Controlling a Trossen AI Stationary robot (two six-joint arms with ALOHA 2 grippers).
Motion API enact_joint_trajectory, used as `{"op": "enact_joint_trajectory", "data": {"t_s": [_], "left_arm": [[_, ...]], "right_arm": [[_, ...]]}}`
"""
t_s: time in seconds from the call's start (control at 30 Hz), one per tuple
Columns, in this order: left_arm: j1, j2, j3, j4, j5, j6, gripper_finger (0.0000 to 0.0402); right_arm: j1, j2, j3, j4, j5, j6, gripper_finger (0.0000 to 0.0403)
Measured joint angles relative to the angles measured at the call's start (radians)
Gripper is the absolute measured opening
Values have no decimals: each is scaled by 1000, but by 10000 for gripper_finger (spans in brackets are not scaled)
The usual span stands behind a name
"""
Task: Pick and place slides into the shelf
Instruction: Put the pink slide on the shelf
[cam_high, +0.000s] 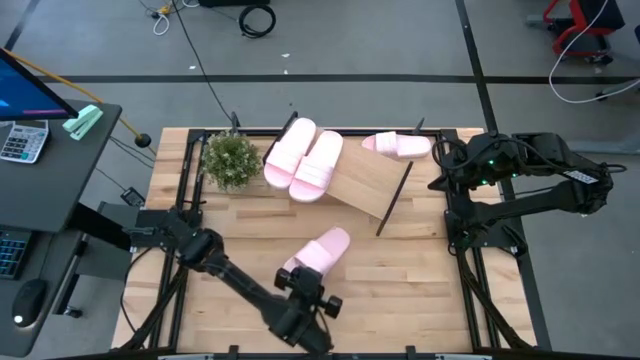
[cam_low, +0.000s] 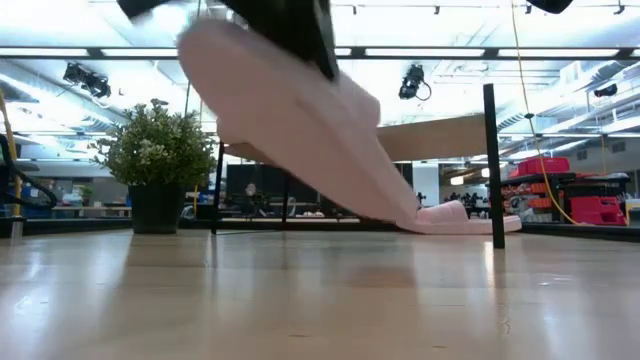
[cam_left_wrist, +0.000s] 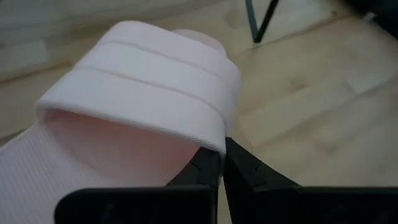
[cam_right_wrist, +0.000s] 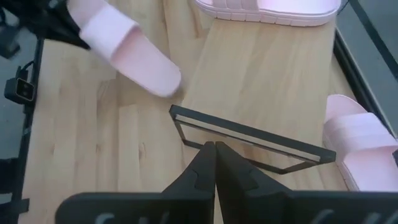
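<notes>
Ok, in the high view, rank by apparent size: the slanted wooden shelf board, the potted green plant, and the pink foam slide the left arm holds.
1. The slanted light-wood shelf board, largest even with two slides covering part of it.
2 and 3. The potted green plant and the held pink foam slide look about alike; the slide is raised nearer the camera, so no ranking.

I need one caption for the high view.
Left gripper holds a slide; two slides sit on the shelf.
</notes>
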Motion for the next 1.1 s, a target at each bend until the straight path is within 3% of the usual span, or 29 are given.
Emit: {"op": "enact_joint_trajectory", "data": {"t_s": [0.17,0.27,0.53,0.8,1.1], "left_arm": [[-38,0,153,-136,1,37,9],[-53,-59,135,-81,-15,136,9],[-68,-194,155,80,4,528,9],[1,-295,162,249,0,981,9],[122,-350,163,271,204,1443,9]], "right_arm": [[0,0,0,0,-48,-18,10],[0,0,0,0,-85,-29,10],[0,0,0,29,-194,-51,13],[0,6,0,140,-247,-48,13],[0,21,0,187,-263,-40,13]]}}
